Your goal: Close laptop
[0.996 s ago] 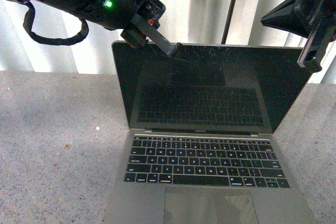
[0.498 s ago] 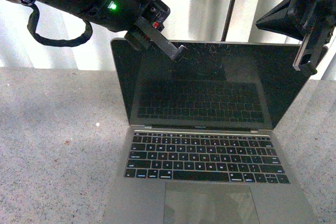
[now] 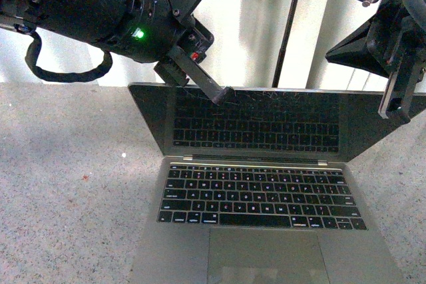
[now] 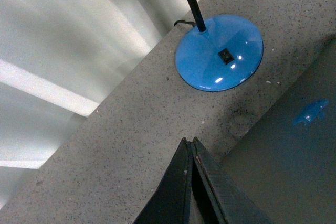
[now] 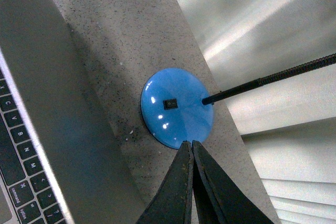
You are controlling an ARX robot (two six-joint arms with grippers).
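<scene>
Two claws flank the laptop [image 3: 266, 204] in the front view. It sits mid-counter [image 3: 66, 197] on speckled grey stone, slim and grey-silver, with black keys [image 3: 259, 197] and a wide trackpad [image 3: 263, 257] nearest the camera. Its lid [image 3: 160, 114] leans forward over the keyboard, partly lowered. The glossy black screen [image 3: 259, 121] mirrors the keys. The left claw [image 3: 221, 93] has its tip at the lid's top edge, left of the middle. The right claw [image 3: 398, 108] hangs at the lid's upper right corner. Whether either presses on the lid cannot be told here. A thin dark pole [image 3: 291, 24] rises behind.

From the left wrist, that claw's fingers [image 4: 176, 187] lie pressed together with nothing between them. Just beside them is the lid's grey outside with a shiny, blue-looking logo, and beyond it a round blue lamp base [image 4: 219, 53] with a black switch stands on the counter.

From the right wrist, the fingers [image 5: 178, 187] are likewise closed tight and empty. They hover over the lamp base, with the lid's grey back and a strip of keys to one side.
</scene>
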